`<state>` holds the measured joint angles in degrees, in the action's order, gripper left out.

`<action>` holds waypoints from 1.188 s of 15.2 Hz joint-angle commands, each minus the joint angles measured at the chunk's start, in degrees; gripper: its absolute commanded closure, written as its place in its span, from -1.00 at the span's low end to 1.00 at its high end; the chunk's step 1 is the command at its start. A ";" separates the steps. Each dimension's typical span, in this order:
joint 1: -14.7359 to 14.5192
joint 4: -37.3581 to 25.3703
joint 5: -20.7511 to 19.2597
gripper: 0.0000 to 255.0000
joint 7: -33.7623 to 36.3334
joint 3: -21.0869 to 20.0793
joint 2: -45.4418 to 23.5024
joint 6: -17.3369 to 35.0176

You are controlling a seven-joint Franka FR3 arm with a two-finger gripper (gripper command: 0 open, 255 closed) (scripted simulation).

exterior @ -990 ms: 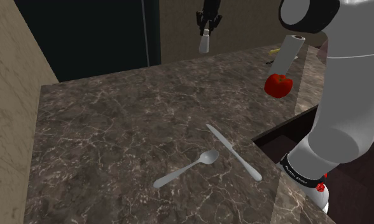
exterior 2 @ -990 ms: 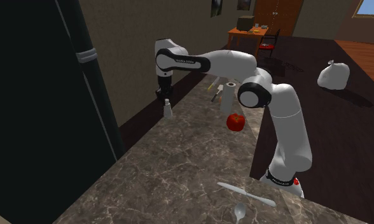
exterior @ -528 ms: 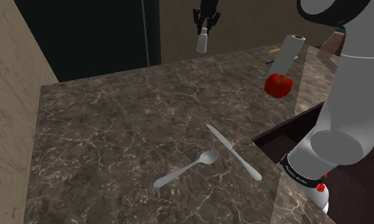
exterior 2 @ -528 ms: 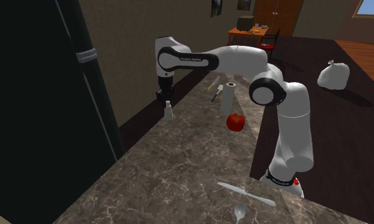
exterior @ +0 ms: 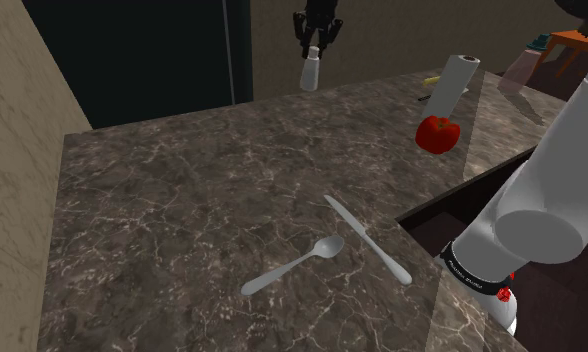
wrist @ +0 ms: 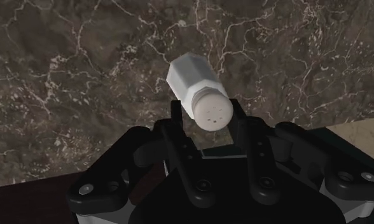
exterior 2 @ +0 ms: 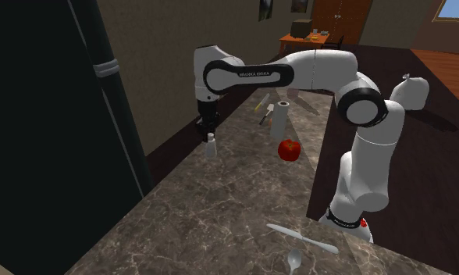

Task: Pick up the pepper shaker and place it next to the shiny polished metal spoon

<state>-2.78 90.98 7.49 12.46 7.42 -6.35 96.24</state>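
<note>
A small white pepper shaker (exterior: 309, 71) hangs above the far edge of the dark marble counter (exterior: 202, 190), and my gripper (exterior: 312, 47) is shut on its top end. In the wrist view the black fingers (wrist: 177, 118) clasp the perforated cap of the shaker (wrist: 198, 94), which tilts away from the gripper (wrist: 208, 125) over the marble. The second exterior view has the shaker (exterior 2: 211, 146) under the gripper (exterior 2: 210, 137), just above the counter. The metal spoon (exterior: 294, 264) lies near the counter's front, far from the shaker, and appears again as the spoon (exterior 2: 294, 260).
A metal knife (exterior: 367, 238) lies beside the spoon. A red tomato (exterior: 438, 133) and a paper towel roll (exterior: 452, 84) stand at the shoulder view's right. A dark recess (exterior: 434, 214) cuts into the counter by the stand. A tall dark appliance (exterior 2: 56, 133) borders the counter.
The gripper has carried the shaker towards the shoulder view's left and a little lower, inward over the counter. The arm's elbow has swung to the right.
</note>
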 commanded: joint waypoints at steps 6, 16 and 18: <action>-4.46 9.15 -0.91 1.00 8.45 -3.97 8.81 1.41; -10.20 15.18 -0.28 1.00 21.34 -11.14 16.51 1.24; -11.32 15.56 0.00 1.00 24.01 -12.71 17.39 1.06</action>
<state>-13.56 105.90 7.34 35.13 -4.55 10.16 97.39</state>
